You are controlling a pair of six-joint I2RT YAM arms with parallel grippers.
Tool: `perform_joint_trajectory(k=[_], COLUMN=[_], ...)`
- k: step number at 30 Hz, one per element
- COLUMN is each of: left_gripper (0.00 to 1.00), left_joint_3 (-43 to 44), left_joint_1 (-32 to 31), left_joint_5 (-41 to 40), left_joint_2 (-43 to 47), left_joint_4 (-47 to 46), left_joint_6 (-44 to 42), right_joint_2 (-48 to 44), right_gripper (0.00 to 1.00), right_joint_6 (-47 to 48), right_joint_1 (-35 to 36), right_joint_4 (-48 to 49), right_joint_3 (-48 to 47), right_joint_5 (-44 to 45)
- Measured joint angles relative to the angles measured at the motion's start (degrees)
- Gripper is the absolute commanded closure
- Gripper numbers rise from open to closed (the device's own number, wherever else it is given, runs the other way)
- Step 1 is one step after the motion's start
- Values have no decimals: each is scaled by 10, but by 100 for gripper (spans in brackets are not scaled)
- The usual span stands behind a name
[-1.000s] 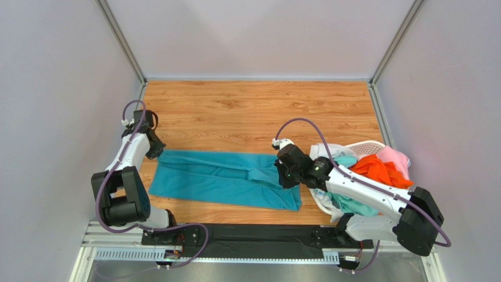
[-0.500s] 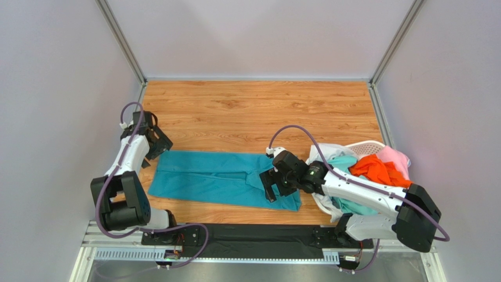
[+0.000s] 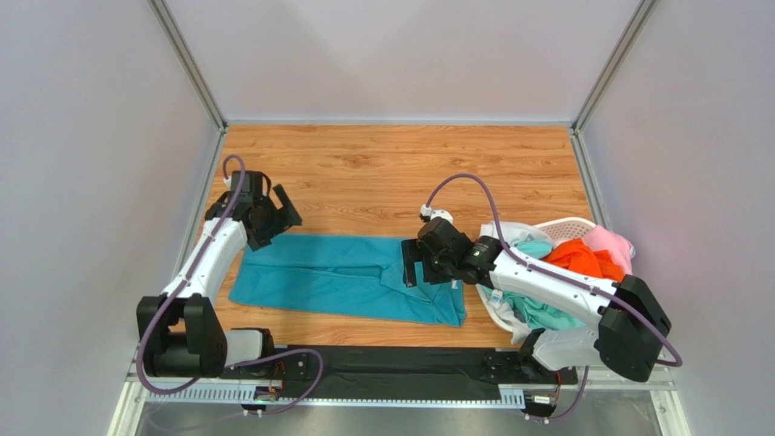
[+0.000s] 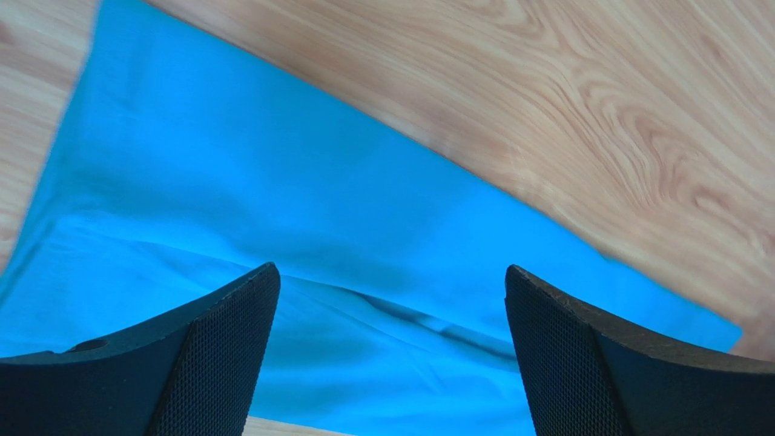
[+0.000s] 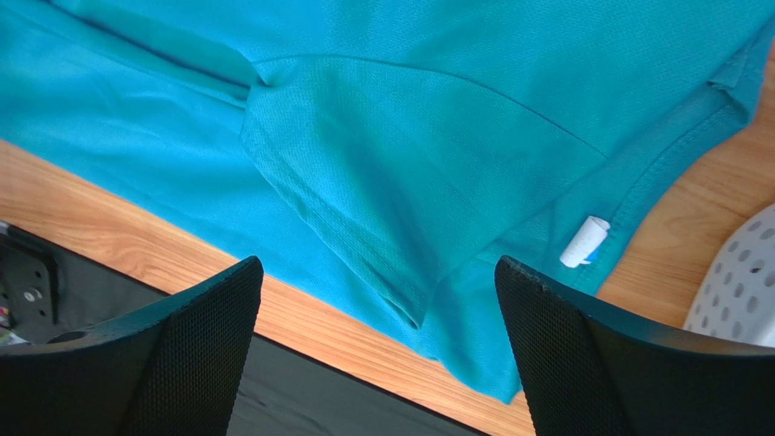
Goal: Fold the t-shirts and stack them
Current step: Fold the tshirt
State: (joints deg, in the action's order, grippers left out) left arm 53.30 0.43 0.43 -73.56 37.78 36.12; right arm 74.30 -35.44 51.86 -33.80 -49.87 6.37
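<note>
The soft, deep teal-blue knit t-shirt [image 3: 337,277] lies as a long flat band on the wood-grain table [image 3: 391,168]; the left gripper [image 4: 389,272] and right gripper [image 5: 377,265] hover above its ends, jaws wide, empty.

The deep teal-blue cloth t-shirt [image 3: 346,277] is showing plain, a small white tag [image 5: 584,242] gleaming at its four o'clock hem. The orange-brown wood-grain table [image 3: 391,163] is glowing beneath. At three o'clock the white perforated plastic basket [image 3: 568,224] is flashing an orange shirt [image 3: 587,259], mint green shirt [image 3: 544,318], pink shirt [image 3: 611,243] and white shirt [image 3: 509,234].
</note>
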Motion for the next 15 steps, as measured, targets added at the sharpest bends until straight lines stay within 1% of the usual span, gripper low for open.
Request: perform_joint_trajectory(k=[3,6,9,15], left_gripper=[0,0,0,0], left_joint_3=[-29,-68,-97,-116], left_joint_1=[-34,-59,-65,-66], left_joint_5=[18,37,47,58], left_joint_2=[22,26,12,-28], left_joint_4=[-20,-36,-42,-57], left_joint_6=[0,0,0,0], right_joint_2=[15,31,47,82], right_gripper=[0,0,0,0], right_joint_6=[-25,-51,-71,-100], right_joint_1=[-5,-6,-7,-34], right_joint_4=[14,30,42,83], right_joint_3=[1,7,24,69], right_joint_5=[-10,-20,-25,-54])
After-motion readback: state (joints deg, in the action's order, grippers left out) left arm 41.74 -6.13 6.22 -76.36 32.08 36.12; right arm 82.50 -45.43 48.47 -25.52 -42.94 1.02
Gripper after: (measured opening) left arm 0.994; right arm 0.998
